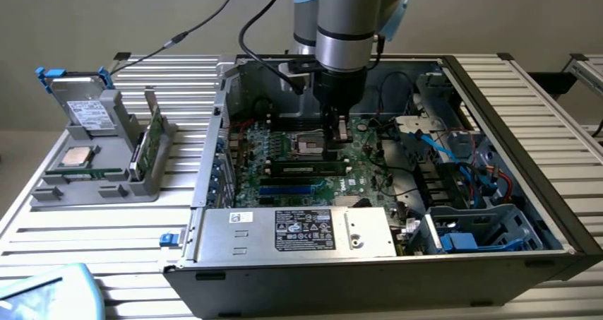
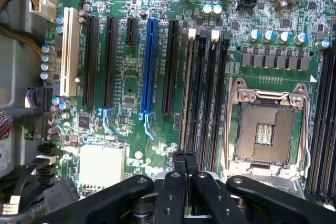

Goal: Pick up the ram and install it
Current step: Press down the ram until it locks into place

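My gripper hangs inside the open computer case, just above the motherboard beside the empty processor socket. In the wrist view its two fingers are pressed together with nothing between them. A ram stick with dark chips sits in one of the memory slots, slightly nearer the case's front than the gripper; seen edge-on from the wrist it is a thin tan line. Another green ram stick stands upright in the grey holder at the exterior view's left.
The holder also carries a square silver processor chip and a silver drive with blue rails. A power supply fills the case's front. Blue and red cables and a drive cage crowd the exterior view's right.
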`<state>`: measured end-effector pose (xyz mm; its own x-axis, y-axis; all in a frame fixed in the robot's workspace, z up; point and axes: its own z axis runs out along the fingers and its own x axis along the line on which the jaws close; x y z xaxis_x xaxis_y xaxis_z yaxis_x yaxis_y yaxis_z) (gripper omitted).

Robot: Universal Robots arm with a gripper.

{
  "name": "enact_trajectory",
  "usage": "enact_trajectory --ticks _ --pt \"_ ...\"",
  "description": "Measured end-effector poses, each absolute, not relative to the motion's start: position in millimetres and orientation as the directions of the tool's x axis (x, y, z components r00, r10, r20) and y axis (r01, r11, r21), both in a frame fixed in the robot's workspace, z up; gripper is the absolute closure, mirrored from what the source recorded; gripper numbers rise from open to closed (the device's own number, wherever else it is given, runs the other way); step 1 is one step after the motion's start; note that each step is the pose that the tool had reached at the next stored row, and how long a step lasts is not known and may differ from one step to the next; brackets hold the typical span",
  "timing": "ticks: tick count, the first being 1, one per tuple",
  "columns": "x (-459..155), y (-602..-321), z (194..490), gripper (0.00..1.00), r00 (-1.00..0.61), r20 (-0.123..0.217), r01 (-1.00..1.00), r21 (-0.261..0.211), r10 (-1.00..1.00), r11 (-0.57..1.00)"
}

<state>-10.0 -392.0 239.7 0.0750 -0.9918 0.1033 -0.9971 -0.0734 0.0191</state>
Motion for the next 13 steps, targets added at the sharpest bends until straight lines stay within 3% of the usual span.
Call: enact_trajectory --ticks 13 --pt "-8.9 -392.0 230.7 0.90 0.071 0.103 -0.997 0.019 -0.992 -0.070"
